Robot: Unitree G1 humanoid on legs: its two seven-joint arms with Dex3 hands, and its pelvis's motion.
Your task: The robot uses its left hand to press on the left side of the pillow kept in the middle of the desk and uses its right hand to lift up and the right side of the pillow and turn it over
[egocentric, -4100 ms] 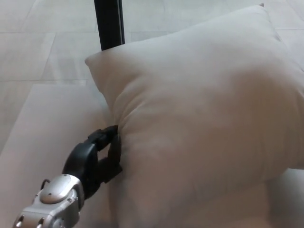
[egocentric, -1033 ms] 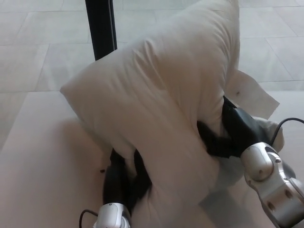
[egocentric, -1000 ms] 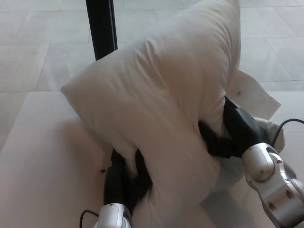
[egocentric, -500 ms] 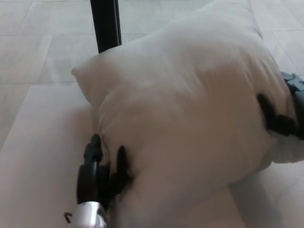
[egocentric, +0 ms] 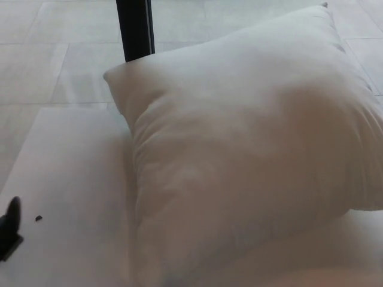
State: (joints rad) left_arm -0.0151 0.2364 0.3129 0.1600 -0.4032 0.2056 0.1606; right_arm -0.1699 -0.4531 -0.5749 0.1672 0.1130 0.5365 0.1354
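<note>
One black tip of my left hand (egocentric: 10, 230) is showing at the left edge, touching nothing; finger spread cannot be told. The pillow (egocentric: 245, 149) is lying on the surface (egocentric: 66, 179), well apart from it.

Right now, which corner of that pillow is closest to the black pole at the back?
The pillow's far left corner, the pointed one just below and left of the black pole. The other visible corner sits far off at the picture's top right.
</note>
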